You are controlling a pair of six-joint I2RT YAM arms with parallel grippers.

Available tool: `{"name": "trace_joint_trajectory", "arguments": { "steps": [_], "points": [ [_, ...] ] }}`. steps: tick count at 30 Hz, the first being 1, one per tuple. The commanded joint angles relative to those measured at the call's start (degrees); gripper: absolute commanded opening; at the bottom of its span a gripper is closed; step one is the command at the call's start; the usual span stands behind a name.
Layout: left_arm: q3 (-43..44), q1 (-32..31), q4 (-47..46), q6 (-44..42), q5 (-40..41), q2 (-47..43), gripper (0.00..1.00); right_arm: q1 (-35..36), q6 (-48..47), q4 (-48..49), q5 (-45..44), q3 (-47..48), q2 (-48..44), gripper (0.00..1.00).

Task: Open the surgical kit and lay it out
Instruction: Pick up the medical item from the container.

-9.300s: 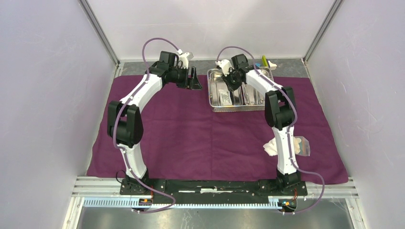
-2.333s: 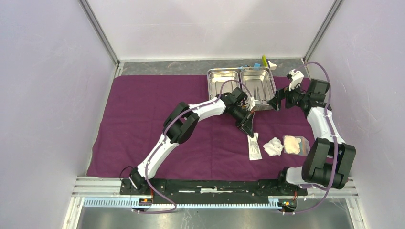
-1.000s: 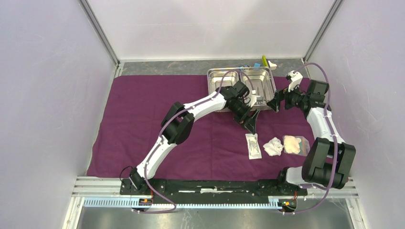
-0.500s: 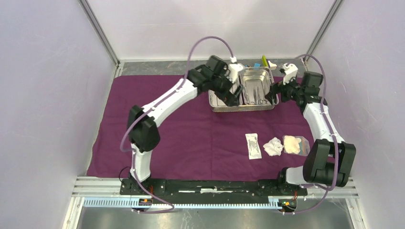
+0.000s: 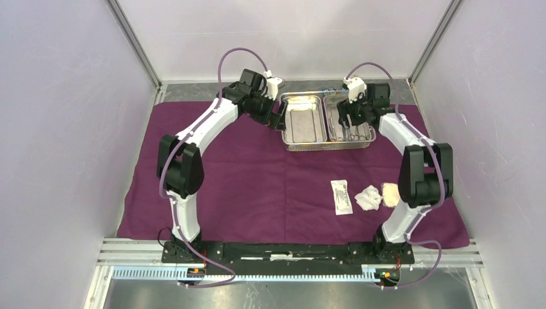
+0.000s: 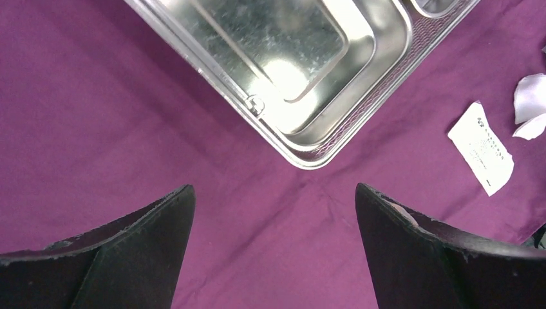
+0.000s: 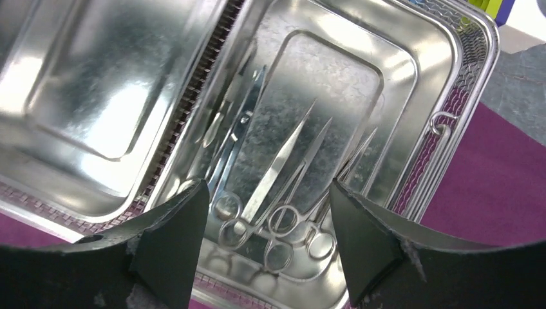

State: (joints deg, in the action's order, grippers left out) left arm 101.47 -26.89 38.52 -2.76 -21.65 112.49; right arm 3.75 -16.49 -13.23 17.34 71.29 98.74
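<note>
The plum-purple cloth (image 5: 244, 180) lies spread flat. The two-compartment steel tray (image 5: 286, 141) stands at its far middle. Its left compartment is empty; the right one holds several scissor-handled instruments and tweezers (image 7: 277, 187). My right gripper (image 5: 342, 120) is open over that right compartment, the instrument handles (image 7: 283, 222) between its fingers. My left gripper (image 5: 279, 121) is open and empty over the cloth (image 6: 129, 116) just left of the tray's corner (image 6: 309, 154). The white flat packet (image 5: 341, 196) and gauze pads (image 5: 369, 197) lie on the cloth at the near right; the packet also shows in the left wrist view (image 6: 483, 148).
A tan gauze pad (image 5: 390, 194) lies beside the right arm's lower link. Small blue and yellow-green blocks (image 7: 492, 8) sit behind the tray on the grey strip (image 5: 212, 90). Walls close in on the left, right and back.
My left gripper set the white packet on the cloth, then rose and swung back to the tray's left edge. My right gripper moved from the tray's right side to above its right compartment.
</note>
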Motion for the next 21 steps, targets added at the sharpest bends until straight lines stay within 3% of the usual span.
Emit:
{"name": "trace_joint_trajectory", "arguments": {
  "steps": [1,11,21],
  "points": [
    [-2.24,2.68,-2.18,2.17,-3.19,-2.79,1.0,0.08,2.22,0.53,-5.55,6.53,5.8,0.73],
    [-8.28,4.57,-4.2,2.15,-2.46,-7.73,1.0,1.28,2.94,-1.93,-7.63,12.29,15.12,0.62],
    [-11.53,4.83,-6.44,3.89,-1.48,-11.26,1.0,1.77,3.57,-1.54,-7.55,12.7,18.0,0.53]
  ]
}}
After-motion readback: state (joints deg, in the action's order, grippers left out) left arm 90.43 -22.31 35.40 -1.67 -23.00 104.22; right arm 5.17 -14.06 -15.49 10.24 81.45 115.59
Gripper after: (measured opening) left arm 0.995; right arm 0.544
